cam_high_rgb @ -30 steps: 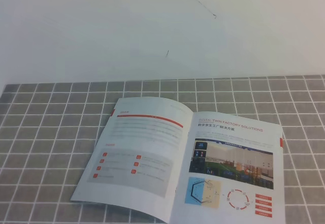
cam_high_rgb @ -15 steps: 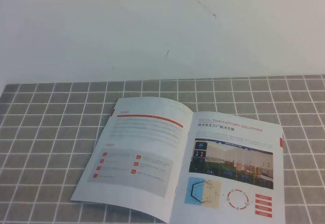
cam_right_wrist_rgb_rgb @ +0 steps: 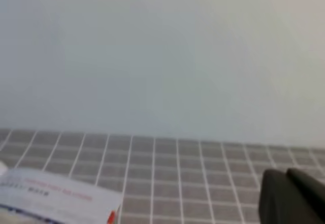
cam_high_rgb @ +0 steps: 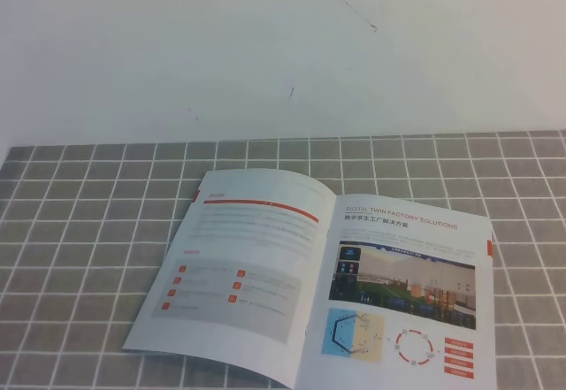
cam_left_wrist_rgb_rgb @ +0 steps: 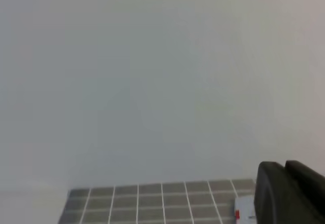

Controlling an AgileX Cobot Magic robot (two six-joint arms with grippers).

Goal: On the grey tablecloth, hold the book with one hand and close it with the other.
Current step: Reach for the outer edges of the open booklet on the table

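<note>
The book [cam_high_rgb: 318,275] lies open and flat on the grey tablecloth [cam_high_rgb: 88,231], its pages facing up with red headings and a photo. Its lower edge runs out of the exterior view. No gripper or arm shows in that view. In the left wrist view only one dark finger [cam_left_wrist_rgb_rgb: 287,193] shows at the bottom right, beside a corner of the book [cam_left_wrist_rgb_rgb: 245,209]. In the right wrist view one dark finger [cam_right_wrist_rgb_rgb: 292,196] shows at the bottom right, well right of the book's page edge [cam_right_wrist_rgb_rgb: 56,196]. Neither gripper touches the book.
A plain white wall [cam_high_rgb: 265,45] rises behind the cloth's far edge, with a few small dark marks. The grid-lined cloth [cam_right_wrist_rgb_rgb: 177,163] stretches to both sides of the book.
</note>
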